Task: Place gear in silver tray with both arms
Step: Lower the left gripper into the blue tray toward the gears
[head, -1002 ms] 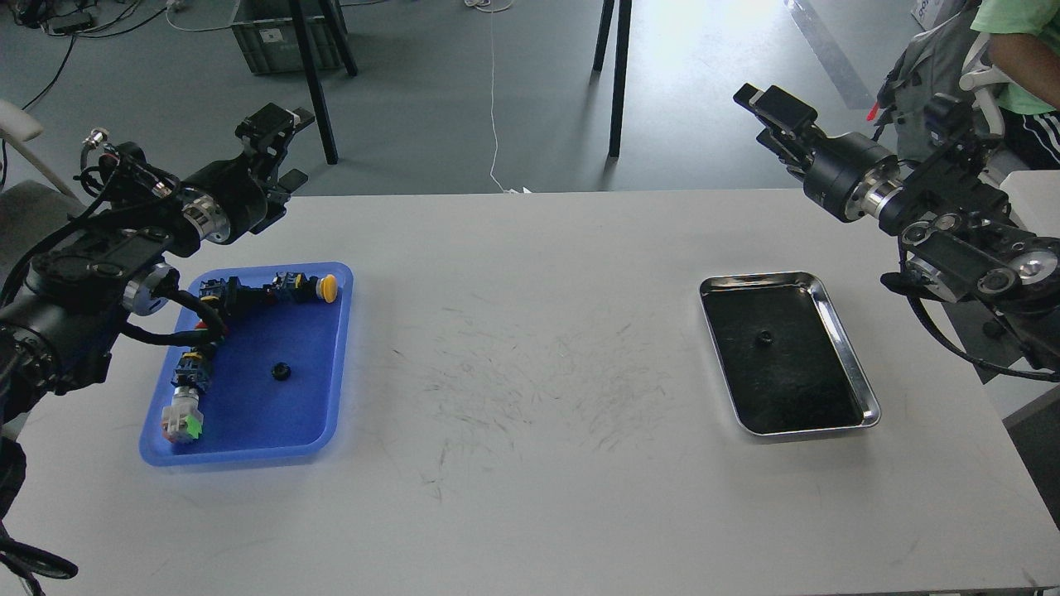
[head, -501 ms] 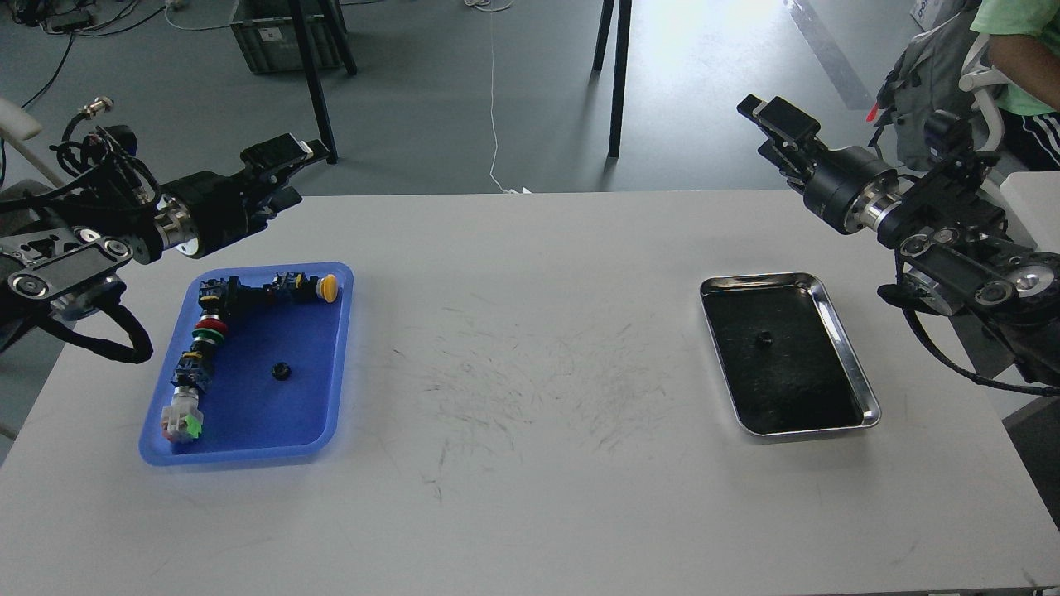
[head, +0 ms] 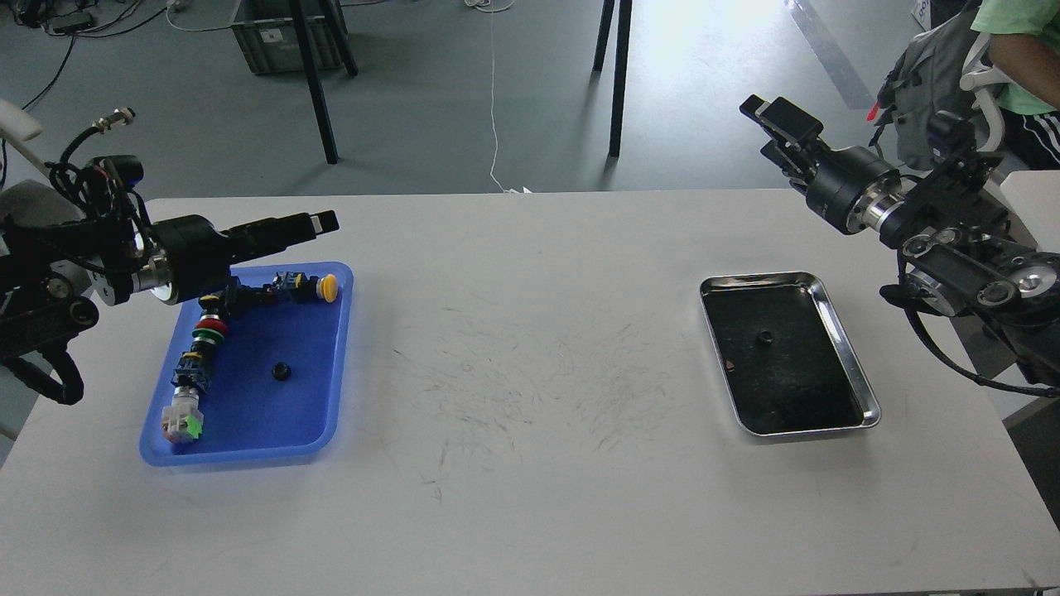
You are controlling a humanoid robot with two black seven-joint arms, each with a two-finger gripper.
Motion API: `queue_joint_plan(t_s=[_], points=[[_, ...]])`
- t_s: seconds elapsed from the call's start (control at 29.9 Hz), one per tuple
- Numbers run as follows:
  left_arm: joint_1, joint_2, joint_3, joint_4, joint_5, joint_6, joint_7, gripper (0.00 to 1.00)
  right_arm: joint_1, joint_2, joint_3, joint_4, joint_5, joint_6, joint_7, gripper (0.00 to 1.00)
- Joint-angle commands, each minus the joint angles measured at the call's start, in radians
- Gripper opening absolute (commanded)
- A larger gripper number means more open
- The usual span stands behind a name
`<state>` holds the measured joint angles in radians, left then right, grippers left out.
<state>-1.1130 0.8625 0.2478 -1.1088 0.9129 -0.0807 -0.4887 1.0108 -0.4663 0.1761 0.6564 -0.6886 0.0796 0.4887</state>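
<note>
A small black gear point(head: 281, 372) lies in the blue plastic tray point(head: 273, 418) at the table's left. A second small black gear point(head: 765, 338) lies in the silver tray point(head: 758, 281) at the right. My left gripper point(head: 323, 222) reaches in level over the blue tray's far edge, well above and behind the gear. It is seen side-on, so its fingers cannot be told apart. My right gripper point(head: 772, 131) is open and empty, raised beyond the table's far edge, behind the silver tray.
The blue tray also holds several push-button switches: a yellow one point(head: 329, 287), a red and green one point(head: 211, 329) and a white and green one point(head: 182, 420). The white table point(head: 530, 364) is scuffed in the middle. A person point(head: 1023, 50) sits at the far right.
My left arm has swung in toward the table. Its gripper turned level and now hangs over the blue tray's far edge. The right gripper has barely shifted.
</note>
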Motion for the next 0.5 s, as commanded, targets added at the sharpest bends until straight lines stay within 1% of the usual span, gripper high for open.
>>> queue_joint_plan(t_s=[0.0,0.13,0.27,0.47], points=[[0.027,0.01,0.033,-0.011,0.047,0.041,0.0,0.98,0.0,0.002,0.008,0.0,0.0,-0.001,0.0,0.91],[0.062,0.042,0.039,-0.02,0.139,0.048,0.0,0.98,0.0,0.002,0.011,0.0,0.0,-0.003,0.0,0.91],[0.102,0.049,0.028,-0.02,0.279,0.079,0.004,0.98,-0.011,0.002,0.013,-0.001,0.0,-0.003,0.0,0.91],[0.12,0.049,0.033,-0.02,0.329,0.096,0.0,0.98,-0.028,0.002,0.028,0.0,0.0,-0.003,0.0,0.91]])
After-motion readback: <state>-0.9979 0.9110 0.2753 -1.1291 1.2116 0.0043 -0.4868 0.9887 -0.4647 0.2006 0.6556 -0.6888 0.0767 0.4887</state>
